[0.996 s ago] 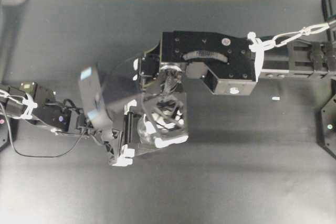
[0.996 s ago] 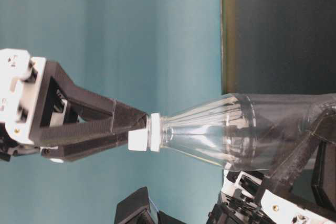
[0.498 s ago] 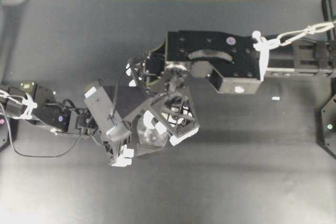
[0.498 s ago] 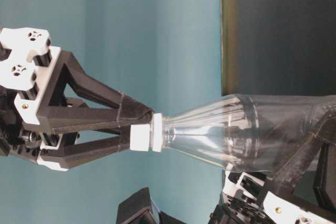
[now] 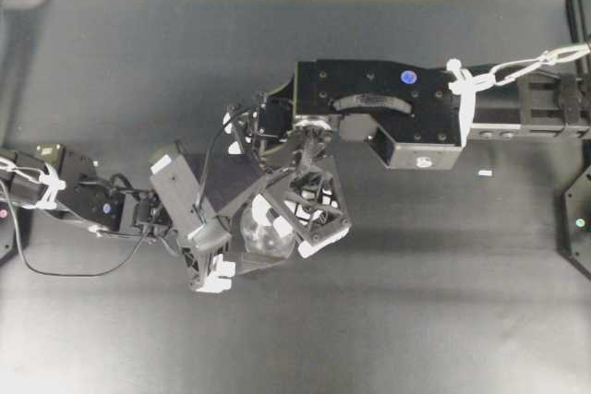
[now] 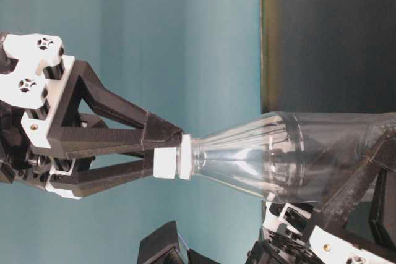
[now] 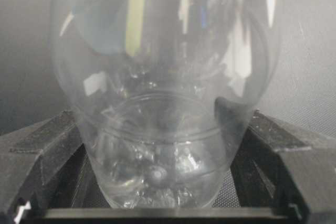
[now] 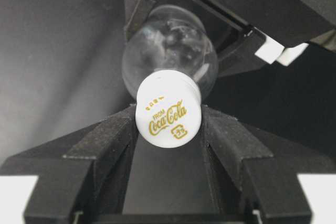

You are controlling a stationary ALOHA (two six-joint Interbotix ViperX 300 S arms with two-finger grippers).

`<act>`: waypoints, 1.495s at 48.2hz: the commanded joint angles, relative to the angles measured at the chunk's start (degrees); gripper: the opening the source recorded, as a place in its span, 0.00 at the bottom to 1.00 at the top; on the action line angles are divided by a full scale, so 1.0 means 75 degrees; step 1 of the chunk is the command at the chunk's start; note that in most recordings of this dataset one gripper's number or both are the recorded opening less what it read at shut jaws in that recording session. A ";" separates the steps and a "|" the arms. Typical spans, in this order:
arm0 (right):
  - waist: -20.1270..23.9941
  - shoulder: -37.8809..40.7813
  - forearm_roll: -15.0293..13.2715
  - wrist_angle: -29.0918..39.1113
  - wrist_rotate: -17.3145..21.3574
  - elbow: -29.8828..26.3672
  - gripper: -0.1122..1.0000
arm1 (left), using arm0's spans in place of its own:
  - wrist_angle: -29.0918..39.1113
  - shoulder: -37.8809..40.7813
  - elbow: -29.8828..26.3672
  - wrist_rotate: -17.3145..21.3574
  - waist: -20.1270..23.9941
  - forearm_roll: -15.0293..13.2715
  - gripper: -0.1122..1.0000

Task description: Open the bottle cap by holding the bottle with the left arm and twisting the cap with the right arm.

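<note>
- The bottle cap (image 8: 168, 107), white and round, carries gold print on its top in the right wrist view: the word "FROM" in small capitals, and under it the slanted "Coca-Cola" script logo.
- Above "FROM" runs a short row of tiny gold characters, too small to read.
- Below the logo sits a small gold boxed mark, also unreadable.
- The other views show no readable text.

We are seeing a slim black left arm (image 5: 83, 205) trailing loose cables and a boxy, screw-dotted right arm (image 5: 379, 103).
</note>
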 commanded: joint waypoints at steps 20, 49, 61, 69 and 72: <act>0.0199 -0.0375 -0.0152 -0.0293 0.1430 0.0094 0.81 | -0.0023 0.0000 0.0012 -0.0012 -0.0012 0.0023 0.84; 0.0047 -0.0270 -0.0129 0.0316 0.8438 -0.0902 0.81 | -0.0023 0.0000 0.0000 -0.0023 -0.0012 0.0023 0.84; 0.0129 -0.0070 -0.0094 0.0270 1.0219 -0.0879 0.81 | -0.0023 -0.0012 0.0000 -0.0023 -0.0012 0.0023 0.84; 0.0105 0.0035 -0.0129 0.0234 1.0207 -0.0691 0.81 | -0.0023 0.0000 0.0000 -0.0023 -0.0012 0.0023 0.84; 0.0094 0.0047 -0.0129 0.0188 1.0207 -0.0633 0.81 | -0.0023 0.0000 0.0000 -0.0023 -0.0012 0.0023 0.84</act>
